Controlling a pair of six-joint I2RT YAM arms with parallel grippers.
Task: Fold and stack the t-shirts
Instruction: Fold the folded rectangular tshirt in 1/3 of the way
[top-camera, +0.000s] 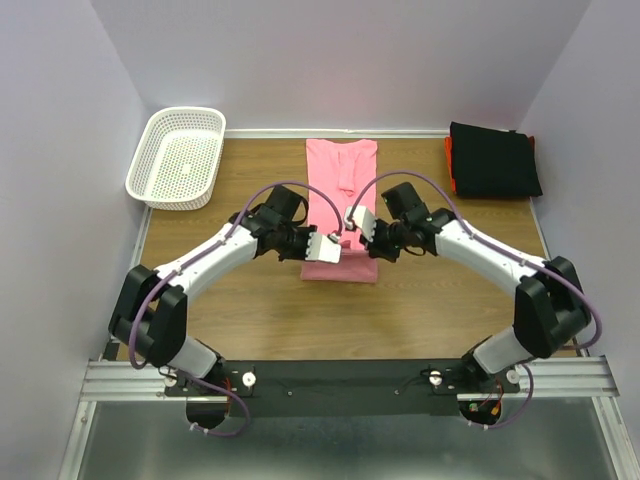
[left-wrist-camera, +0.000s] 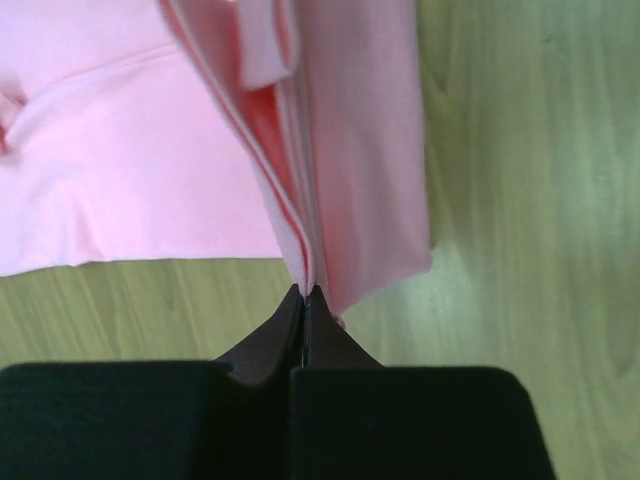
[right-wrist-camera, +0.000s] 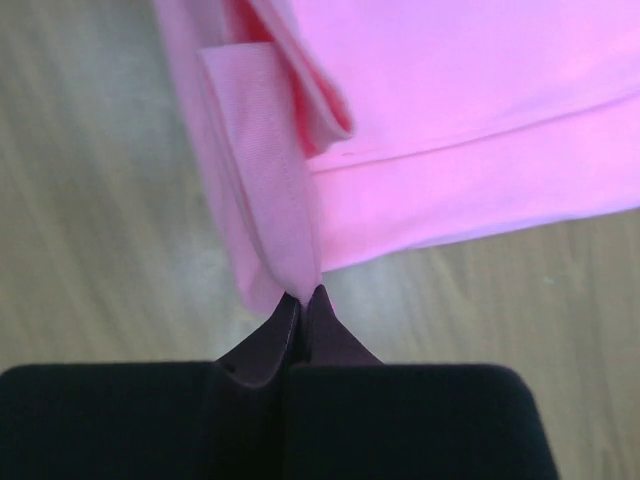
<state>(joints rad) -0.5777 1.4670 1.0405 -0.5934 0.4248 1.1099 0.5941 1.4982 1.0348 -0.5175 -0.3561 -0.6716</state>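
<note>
Centrally on the wooden table (top-camera: 250, 310), a pink t-shirt (top-camera: 341, 185) is laid out. It is folded lengthwise into a narrow strip that runs from the far edge toward the arms. Both arms are bent inward over its near half, so that the two hands are brought close together above the cloth.

The left hand (top-camera: 327, 248) is seen at the strip's left side. In its wrist view the dark fingers are pressed together, with several pink layers pinched at the tips — a folded edge, gathered at a corner. The right hand (top-camera: 358, 222) is placed just beside it, slightly farther from the bases. It is likewise clamped on the shirt, with a narrow fold of fabric caught between its fingertips. The cloth near the close hem is held up off the wood by both hands.

At the far right corner a folded black t-shirt (top-camera: 495, 160) is set, with an orange edge (top-camera: 449, 158) showing beneath it. At the far left — well apart from the shirts — a white plastic basket (top-camera: 178, 155) is stood.
</note>
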